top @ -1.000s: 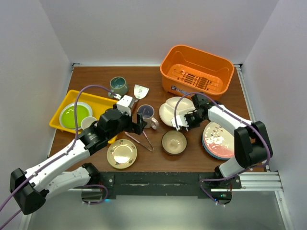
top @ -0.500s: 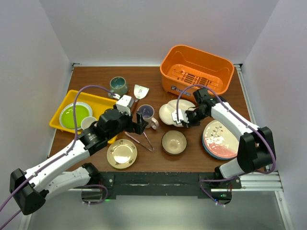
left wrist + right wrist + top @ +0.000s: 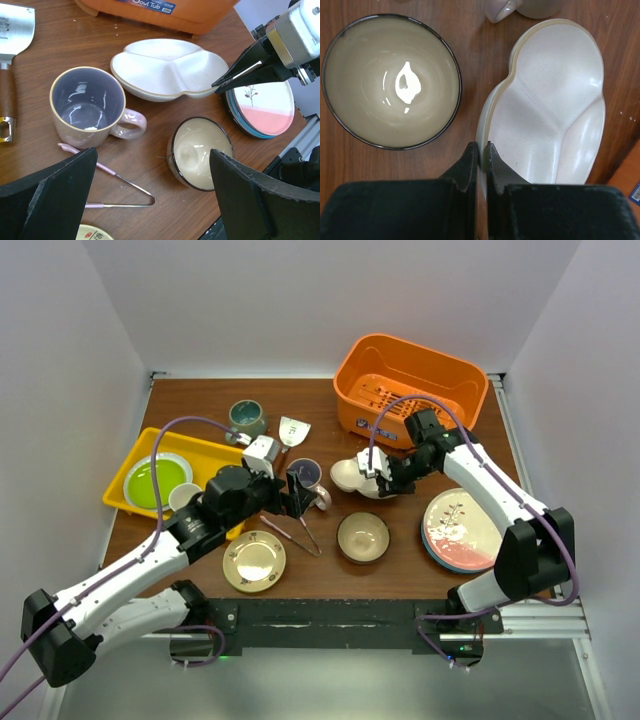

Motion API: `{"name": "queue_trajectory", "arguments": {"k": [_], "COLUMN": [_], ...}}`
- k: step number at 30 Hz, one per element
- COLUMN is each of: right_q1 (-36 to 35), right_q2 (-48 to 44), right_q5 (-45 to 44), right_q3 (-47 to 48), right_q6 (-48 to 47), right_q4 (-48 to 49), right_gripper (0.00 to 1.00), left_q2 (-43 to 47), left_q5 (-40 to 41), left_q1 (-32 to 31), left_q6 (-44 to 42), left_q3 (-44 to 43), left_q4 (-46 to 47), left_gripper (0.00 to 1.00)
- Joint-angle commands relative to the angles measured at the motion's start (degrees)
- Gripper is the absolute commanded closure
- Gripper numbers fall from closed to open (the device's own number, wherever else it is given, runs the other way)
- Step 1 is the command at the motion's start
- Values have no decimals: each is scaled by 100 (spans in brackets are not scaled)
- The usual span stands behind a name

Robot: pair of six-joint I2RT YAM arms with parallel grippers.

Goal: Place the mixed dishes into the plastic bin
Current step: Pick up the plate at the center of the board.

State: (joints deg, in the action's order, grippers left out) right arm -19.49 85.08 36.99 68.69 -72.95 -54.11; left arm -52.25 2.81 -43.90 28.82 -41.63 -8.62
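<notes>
**First dish pinched by its rim, bin with nothing in it yet**

The right gripper (image 3: 481, 150) is clamped narrow on the rim of the white divided dish (image 3: 550, 115), which sits tilted just in front of the orange bin (image 3: 350, 410); whether it is fully off the table I cannot tell. The left gripper (image 3: 297, 496) hangs wide open, holding nothing, just beside the lavender mug (image 3: 87, 105). The bin shows only its bare slotted floor, so by my reading the job has barely begun. Waiting on the table are that mug, the dark-rimmed bowl (image 3: 390, 80), the pink plate (image 3: 460, 530) topping its stack, the gold plate (image 3: 254, 560) and the teal mug (image 3: 246, 418), while the green plate (image 3: 155, 480) and a small cup (image 3: 183, 497) sit on the yellow tray (image 3: 215, 452).
</notes>
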Motion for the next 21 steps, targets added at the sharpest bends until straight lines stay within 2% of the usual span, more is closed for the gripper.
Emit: {"name": "queue_trajectory", "arguments": {"k": [1,8,16,18,21], "right_q1": [24,138,199,208,235], "right_q2": [-88,-53,44,70,97], "right_q5": [730,686,1029,1161,1196], "right_q3": [532,338,821,892,892], "right_q6": [281,229,351,369,369], "right_q4": [138,111,-240,-293,-346], "right_gripper": [100,100,100,100,100], "left_q2": [-48,13,-337,-470,-742], "left_q5": [-175,-175,-552,-746,-1212], "left_q1": [-13,-13,-13,-13,-13], "left_q6": [133,80,-7,-340,-1709], "left_q3": [14,102,-73,-214,-565], "left_q4": [423,414,625,590,450], "left_gripper": [0,0,0,0,0]}}
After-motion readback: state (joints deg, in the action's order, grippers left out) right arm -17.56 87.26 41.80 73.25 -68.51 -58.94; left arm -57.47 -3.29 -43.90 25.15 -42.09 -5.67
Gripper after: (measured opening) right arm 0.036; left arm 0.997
